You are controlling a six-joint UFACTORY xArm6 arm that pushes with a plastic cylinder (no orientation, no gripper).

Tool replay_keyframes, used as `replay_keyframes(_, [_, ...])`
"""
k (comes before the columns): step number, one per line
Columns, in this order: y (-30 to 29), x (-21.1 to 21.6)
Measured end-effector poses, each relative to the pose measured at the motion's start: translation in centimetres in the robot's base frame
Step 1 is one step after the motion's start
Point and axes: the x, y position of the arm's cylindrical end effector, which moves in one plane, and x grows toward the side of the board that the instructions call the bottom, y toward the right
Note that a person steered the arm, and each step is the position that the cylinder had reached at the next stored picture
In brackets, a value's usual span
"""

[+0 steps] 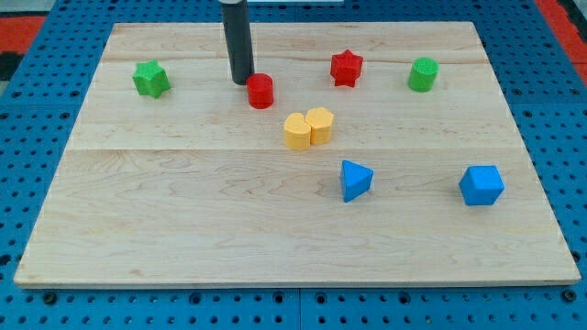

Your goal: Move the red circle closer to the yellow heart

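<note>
The red circle (260, 91) is a short red cylinder in the upper middle of the wooden board (183, 211). My tip (241, 82) stands just to its upper left, touching or nearly touching it. Two yellow blocks sit pressed together below and to the right of the red circle: one (296, 132) on the left and one (320, 124) on the right. The left one is the heart. A small gap separates the red circle from the yellow pair.
A green star (150, 79) lies at the upper left. A red star (346, 68) and a green cylinder (423, 74) lie at the upper right. A blue triangular block (355, 180) and a blue cube-like block (481, 185) lie at the lower right.
</note>
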Motion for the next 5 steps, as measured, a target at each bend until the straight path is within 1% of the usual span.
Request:
replay_keyframes(1, [1.0,1.9])
replay_keyframes(2, [3.3,3.6])
replay_keyframes(3, [4.0,4.0])
replay_keyframes(5, [4.4,-2.8])
